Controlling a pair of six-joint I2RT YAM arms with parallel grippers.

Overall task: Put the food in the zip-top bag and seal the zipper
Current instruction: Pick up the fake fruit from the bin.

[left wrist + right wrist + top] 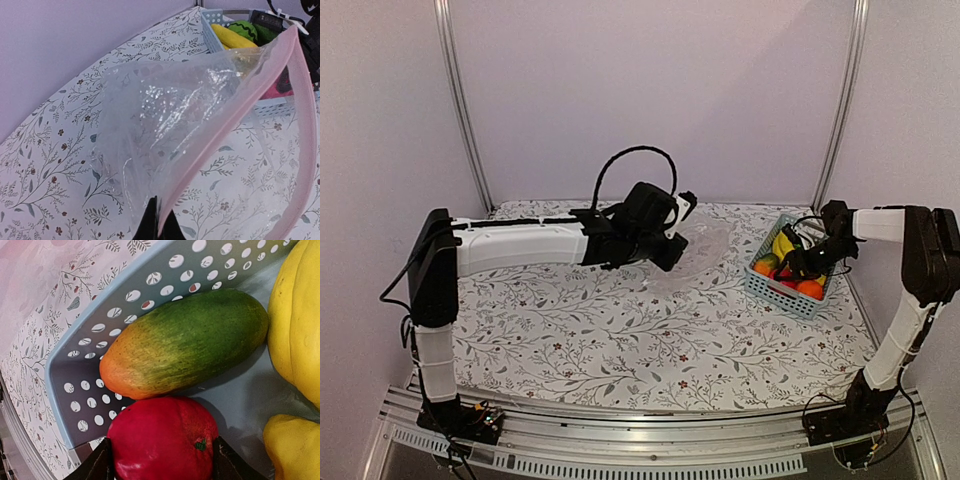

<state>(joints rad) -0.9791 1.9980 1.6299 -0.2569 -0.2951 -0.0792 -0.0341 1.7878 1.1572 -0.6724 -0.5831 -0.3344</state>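
L fingers [156, 228]: shut, pinching the pink zipper [225, 135] strip btwn the tips.
zip-top bag [170, 110]: clear, held up by L fingers, mouth gaping, body fanning out ahead of them over desk [570, 340].
R fingers [800, 265]: down in blue basket [125, 315], clamped on red toy fruit [160, 440], one finger each side.
Other food: green-orange mango [185, 340] just beyond R fingers; yellow pcs [300, 315] off to one side.

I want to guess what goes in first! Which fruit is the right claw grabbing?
The red fruit, sitting between the fingers of the right gripper. The green-and-orange one and the yellow pieces lie outside them.
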